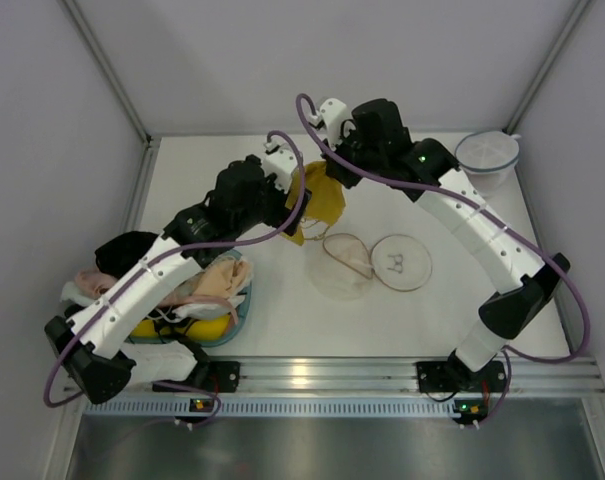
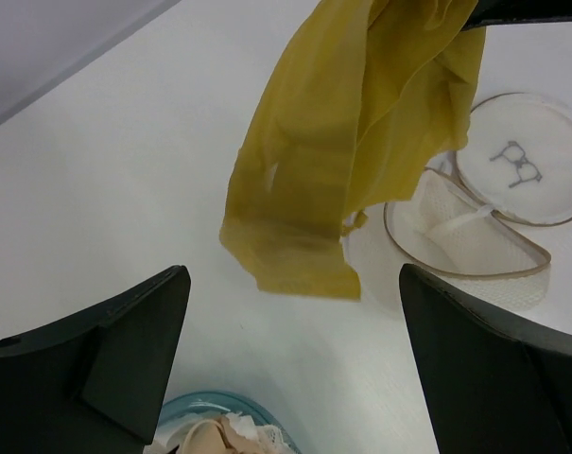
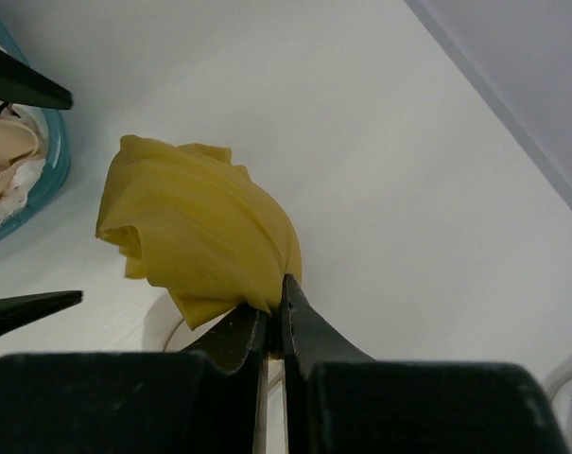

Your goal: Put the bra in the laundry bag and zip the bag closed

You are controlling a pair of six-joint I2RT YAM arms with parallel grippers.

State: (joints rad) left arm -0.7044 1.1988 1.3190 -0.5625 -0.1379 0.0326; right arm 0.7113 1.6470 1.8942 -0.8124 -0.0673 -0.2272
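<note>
The mustard-yellow bra (image 1: 317,203) hangs from my right gripper (image 3: 278,284), which is shut on its top edge. It dangles above the table, its lower end (image 2: 295,260) well above the surface. It also shows in the right wrist view (image 3: 196,227). The laundry bag (image 1: 372,262) lies open on the table to the right of the bra, its lid (image 2: 527,156) with the dark mark flat and its mesh base (image 2: 465,236) beside it. My left gripper (image 2: 290,350) is open and empty, just left of the bra.
A blue-rimmed basin (image 1: 232,310) with peach and pink garments sits at the left, under my left arm. A black garment (image 1: 127,248) lies behind it. Another round mesh bag with a blue rim (image 1: 487,155) stands at the far right corner.
</note>
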